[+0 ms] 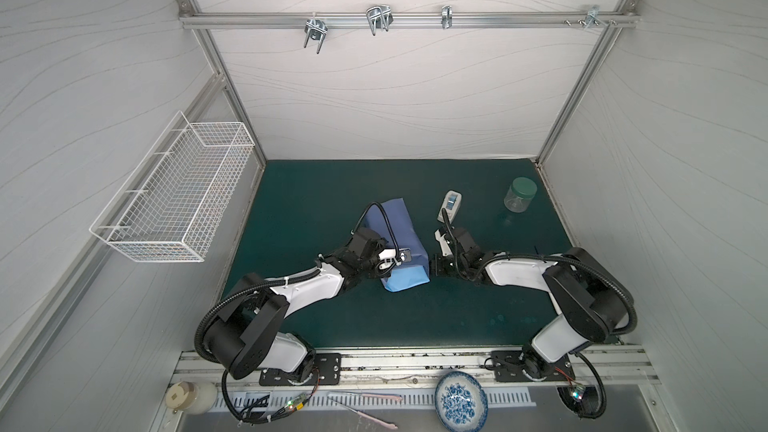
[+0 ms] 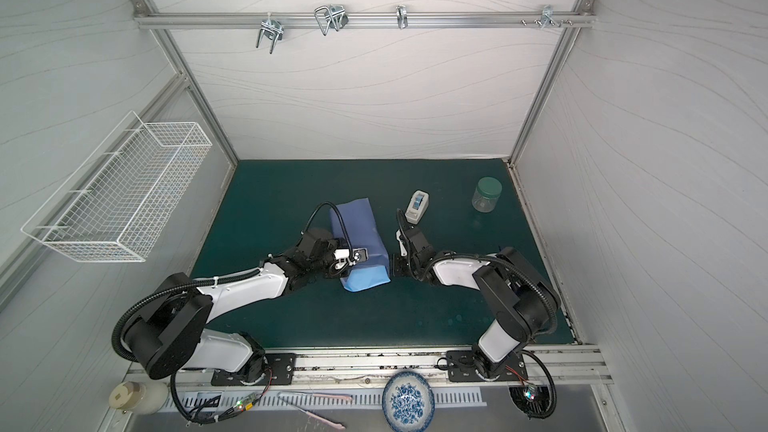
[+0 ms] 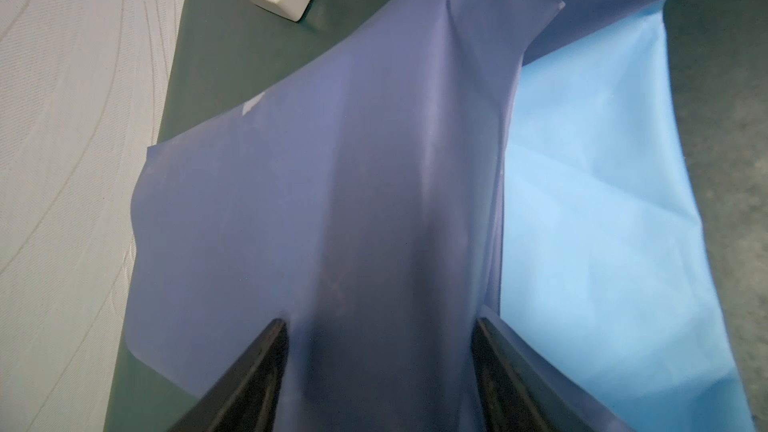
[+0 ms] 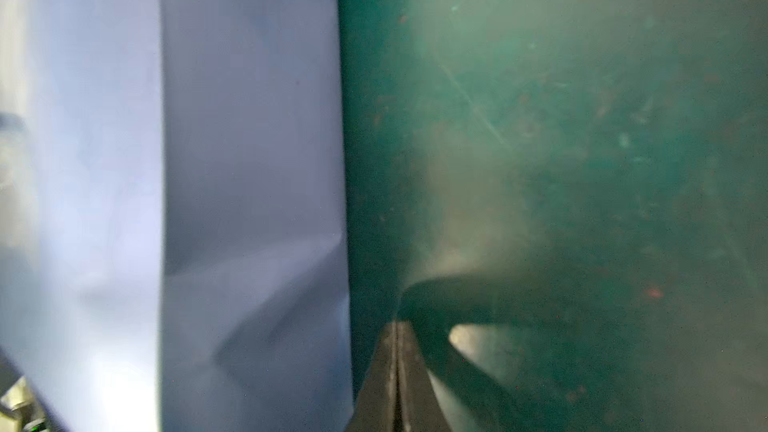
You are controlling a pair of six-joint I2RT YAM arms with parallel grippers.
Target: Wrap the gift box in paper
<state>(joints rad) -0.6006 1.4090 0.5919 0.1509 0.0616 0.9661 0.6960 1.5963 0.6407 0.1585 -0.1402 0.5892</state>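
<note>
Green, dull rubbery mat (image 1: pixel 457 317) underneath everything. Next in size, large thin sheet of paper (image 1: pixel 405 234), indigo face outward and sky-blue face showing at the end nearer the arm bases. Folded into a long hump near the small white plastic tape dispenser (image 1: pixel 451 204), left of it in both top views, not touching.

Dark navy cardboard gift box nowhere visible; judged to sit inside that hump.

Left gripper (image 3: pixel 380 326) on the hump's side away from the dispenser, jaws spread wide, black fingers (image 3: pixel 266 351) resting on indigo paper, clamping nothing visible. Right gripper (image 4: pixel 397 326) nearer the bases than the dispenser, just beside the paper's edge, clenched on nothing, low over bare mat.

Likely step: pinning the fold while creasing the side. Press down evenly with the left. Run the closed right tip along the edge slowly and low, without nudging the box or tearing thin paper.
</note>
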